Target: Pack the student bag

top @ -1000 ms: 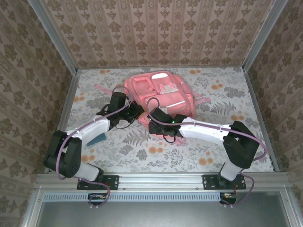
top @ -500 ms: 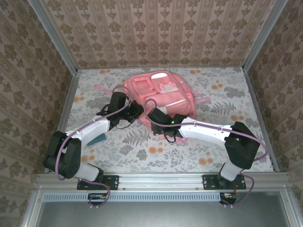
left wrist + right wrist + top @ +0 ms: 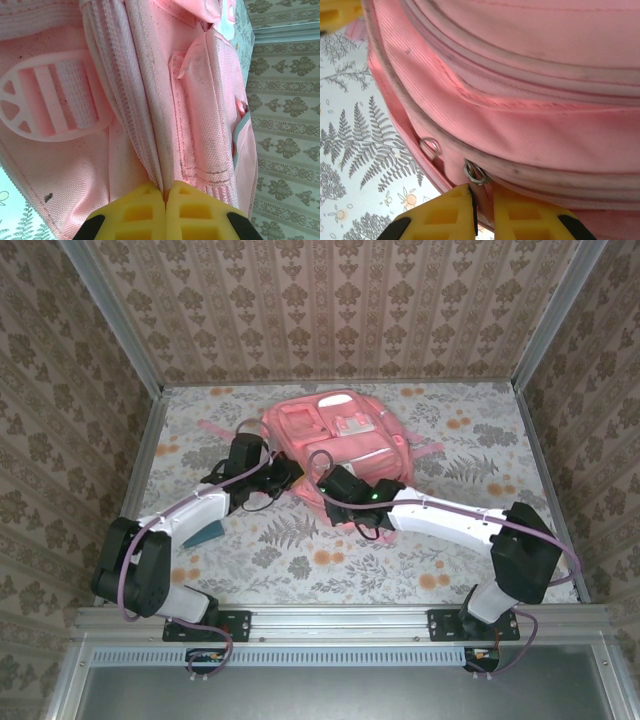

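Observation:
The student bag [image 3: 340, 435], a large pink backpack, lies flat at the back middle of the table. My left gripper [image 3: 288, 476] is at its near left edge. In the left wrist view the left gripper [image 3: 164, 188] is shut on a fold of the bag's zip seam [image 3: 150, 150], beside a pink plastic buckle [image 3: 50, 105]. My right gripper [image 3: 336, 488] is at the bag's near edge. In the right wrist view the right gripper [image 3: 483, 191] is still part open at a metal zip ring [image 3: 476, 172]. A second ring [image 3: 430, 147] sits just to the left.
A teal wedge-shaped object [image 3: 205, 533] lies on the floral tablecloth under the left forearm. Thin pink straps [image 3: 215, 427] trail out on both sides of the bag. Patterned walls [image 3: 90, 390] enclose the table on three sides.
The right gripper is closing on the zip pull at the bag's near edge. The right arm has shifted slightly right and forward. The left gripper keeps its hold on the seam.

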